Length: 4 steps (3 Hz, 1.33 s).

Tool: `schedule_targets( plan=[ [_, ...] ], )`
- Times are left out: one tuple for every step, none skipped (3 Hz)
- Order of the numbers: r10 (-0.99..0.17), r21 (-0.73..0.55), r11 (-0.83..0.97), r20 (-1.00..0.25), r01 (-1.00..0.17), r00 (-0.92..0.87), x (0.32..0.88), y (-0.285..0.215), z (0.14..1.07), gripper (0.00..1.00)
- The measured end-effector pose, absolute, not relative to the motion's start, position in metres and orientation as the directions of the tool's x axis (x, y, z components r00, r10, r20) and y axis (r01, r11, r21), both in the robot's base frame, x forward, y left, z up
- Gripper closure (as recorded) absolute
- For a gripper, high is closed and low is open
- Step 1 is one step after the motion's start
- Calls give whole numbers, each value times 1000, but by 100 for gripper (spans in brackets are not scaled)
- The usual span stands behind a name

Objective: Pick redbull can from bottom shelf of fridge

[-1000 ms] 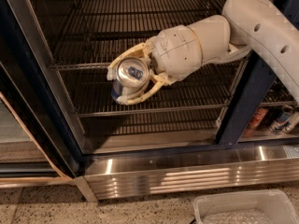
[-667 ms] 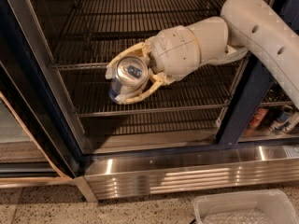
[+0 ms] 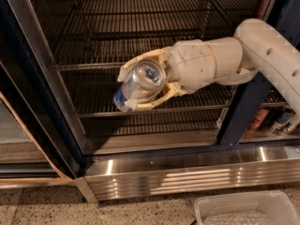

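Floor bears bin; jaws hold can before shelf.

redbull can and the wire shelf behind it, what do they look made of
The slim blue-and-silver redbull can, held in the cream two-finger gripper in front of the shelves: likely aluminium, as its silver top glints. The wire-grid shelf: probably chrome-plated steel, as its thin rods catch bright highlights.

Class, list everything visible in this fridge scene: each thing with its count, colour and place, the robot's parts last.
redbull can: one, blue-silver, held tilted above the bottom shelf.
bottom shelf: one, chrome, low in fridge.
upper shelves: two seen, chrome, above it.
fridge: one, navy frame, steel base panel.
other cans: at least three, one reddish, right compartment.
bin: one, clear, floor bottom right.
arm: one, cream, entering from right.
gripper: one, cream, jaws shut round the can.
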State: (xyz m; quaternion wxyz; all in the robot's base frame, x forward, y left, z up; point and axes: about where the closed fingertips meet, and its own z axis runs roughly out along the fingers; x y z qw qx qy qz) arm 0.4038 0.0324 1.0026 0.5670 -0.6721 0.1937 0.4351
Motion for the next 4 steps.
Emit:
schedule_targets(
  plan=[
    [251,-579,-252,-813,-775,526,395,18,1008,100],
    [217,-587,-129,-803,-799,555,382,6,1018,100],
    [118,-590,85,-794,-803,596,382,-8,1024,100],
    [55,-583,226,-792,-780,608,393,-28,1026,100]
  ],
)
